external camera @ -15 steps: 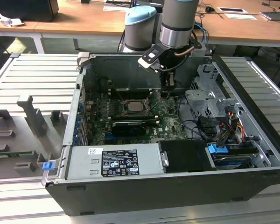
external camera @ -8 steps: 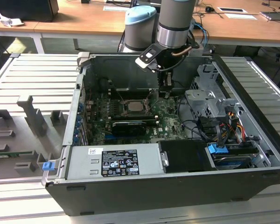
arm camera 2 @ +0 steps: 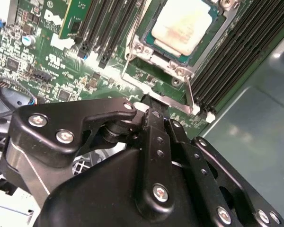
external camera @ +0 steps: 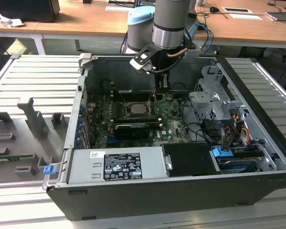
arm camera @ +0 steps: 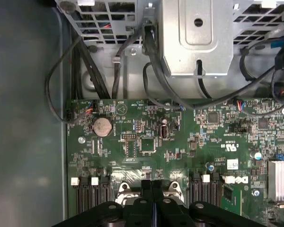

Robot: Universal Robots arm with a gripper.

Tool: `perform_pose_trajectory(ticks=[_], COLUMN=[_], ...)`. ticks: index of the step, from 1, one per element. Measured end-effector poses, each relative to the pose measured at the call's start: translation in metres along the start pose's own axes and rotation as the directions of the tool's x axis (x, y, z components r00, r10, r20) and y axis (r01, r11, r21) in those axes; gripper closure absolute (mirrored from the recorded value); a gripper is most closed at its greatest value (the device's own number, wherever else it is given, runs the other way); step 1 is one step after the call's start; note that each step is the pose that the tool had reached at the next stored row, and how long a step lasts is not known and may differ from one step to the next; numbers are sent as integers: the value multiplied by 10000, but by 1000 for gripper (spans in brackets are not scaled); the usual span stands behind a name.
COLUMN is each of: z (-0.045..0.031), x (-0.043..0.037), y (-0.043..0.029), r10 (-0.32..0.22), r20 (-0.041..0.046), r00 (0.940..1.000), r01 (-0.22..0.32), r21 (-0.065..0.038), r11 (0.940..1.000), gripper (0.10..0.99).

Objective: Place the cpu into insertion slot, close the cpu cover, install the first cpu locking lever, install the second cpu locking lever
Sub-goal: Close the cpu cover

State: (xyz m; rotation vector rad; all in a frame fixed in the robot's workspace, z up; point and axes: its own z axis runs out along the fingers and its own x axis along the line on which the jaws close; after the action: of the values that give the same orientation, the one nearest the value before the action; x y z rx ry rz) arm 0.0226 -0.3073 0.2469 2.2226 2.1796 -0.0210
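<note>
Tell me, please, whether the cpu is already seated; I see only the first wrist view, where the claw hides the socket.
Observer: Yes. In the second wrist view the cpu lies flat in the insertion slot, pale face up.
Operator: Thank you. Is the cover down over it?
Observer: No: the cpu cover still stands raised, leaving the chip uncovered.
Operator: And where exactly is the claw tip?
Observer: In the second wrist view the claw is shut, and its tip is at the free edge of the raised silver cpu cover.
</note>
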Motion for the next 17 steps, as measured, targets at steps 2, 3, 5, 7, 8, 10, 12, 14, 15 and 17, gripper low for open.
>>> perform_pose_trajectory(ticks=[2,3,5,7,8,10,12,14,15,17], z=[4,7,30,55,86,120,185,198,199,199], x=[1,1,1,1,5,8,12,11,11,11], y=[-30,-43,-136,-214,-264,-310,-395,-432,-450,-465], r10=[1,0,0,2,1,3,3,-13,-50,-71], r20=[-1,1,0,0,-1,0,0,0,1,-5], r00=[10000,10000,10000,10000,10000,10000,10000,10000,10000,10000], r01=[-1,0,0,-2,-1,-3,-3,13,50,71], r21=[-1,-1,-17,-41,-55,-59,-61,-60,-61,-63], r11=[10000,10000,10000,10000,10000,10000,10000,10000,10000,10000], gripper=[980,980,980,980,980,980,980,980,980,980])
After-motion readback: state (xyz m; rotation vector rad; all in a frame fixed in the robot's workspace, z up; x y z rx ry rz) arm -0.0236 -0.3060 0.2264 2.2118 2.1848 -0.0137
